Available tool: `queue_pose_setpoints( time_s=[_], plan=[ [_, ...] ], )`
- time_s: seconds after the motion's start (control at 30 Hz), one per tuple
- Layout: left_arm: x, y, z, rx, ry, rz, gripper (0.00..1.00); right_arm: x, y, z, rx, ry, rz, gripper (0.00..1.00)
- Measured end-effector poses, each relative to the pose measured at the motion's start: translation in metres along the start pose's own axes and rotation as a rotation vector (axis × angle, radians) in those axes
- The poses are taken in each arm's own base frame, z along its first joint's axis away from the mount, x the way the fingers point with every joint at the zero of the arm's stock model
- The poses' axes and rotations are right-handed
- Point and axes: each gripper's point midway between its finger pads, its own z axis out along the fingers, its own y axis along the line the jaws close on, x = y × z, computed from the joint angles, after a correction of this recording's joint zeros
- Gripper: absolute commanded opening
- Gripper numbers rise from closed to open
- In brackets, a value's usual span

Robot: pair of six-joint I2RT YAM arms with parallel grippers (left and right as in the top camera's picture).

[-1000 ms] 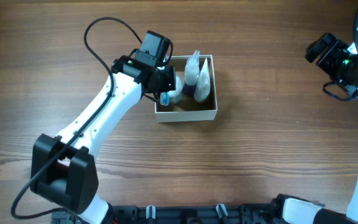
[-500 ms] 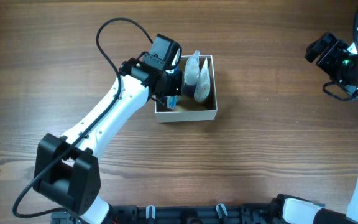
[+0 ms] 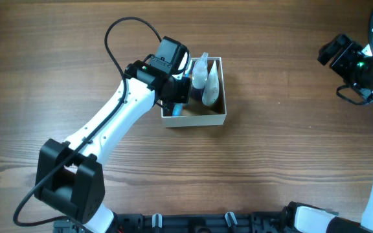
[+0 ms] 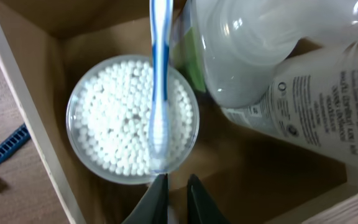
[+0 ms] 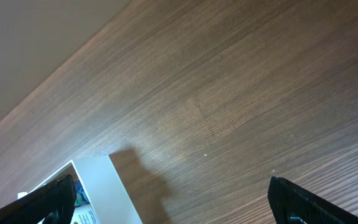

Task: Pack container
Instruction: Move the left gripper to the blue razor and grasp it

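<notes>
Toward the table's far middle, the container [image 3: 196, 119] holds two bottles [image 3: 207, 81] and a swab jar [image 4: 132, 118], so the left gripper [image 4: 176, 186], apparently pinching a toothbrush [image 4: 160, 74], should lay it flat beside them before releasing, while the right gripper [image 5: 173, 190] hangs spread wide, well apart.

You're looking at a matt cardboard container [image 3: 196, 119], glossy translucent plastic bottles [image 4: 247, 50], a smooth plastic toothbrush [image 4: 160, 62]; the table [image 3: 290, 162] is showing fine wood grain
</notes>
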Motion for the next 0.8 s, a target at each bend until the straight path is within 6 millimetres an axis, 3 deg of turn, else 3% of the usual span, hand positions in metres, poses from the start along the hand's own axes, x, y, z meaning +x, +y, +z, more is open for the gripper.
queue_pose_setpoints(
  time_s=[0.27, 0.4, 0.5, 0.7, 0.8],
  plan=[
    [0.001, 0.0, 0.0, -0.001, 0.003, -0.076, 0.16, 0.0, 0.0, 0.0, 0.0, 0.0, 0.0, 1.0],
    [0.004, 0.003, 0.0, -0.014, 0.013, -0.091, 0.27, 0.0, 0.0, 0.0, 0.0, 0.0, 0.0, 1.0],
    [0.008, 0.012, -0.008, -0.052, 0.021, -0.11, 0.49, 0.0, 0.0, 0.0, 0.0, 0.0, 0.0, 1.0],
    [0.006, 0.067, -0.054, -0.165, -0.036, -0.216, 0.69, 0.0, 0.0, 0.0, 0.0, 0.0, 0.0, 1.0],
    [0.005, 0.107, -0.069, -0.219, -0.06, -0.318, 0.71, 0.0, 0.0, 0.0, 0.0, 0.0, 0.0, 1.0]
  ],
)
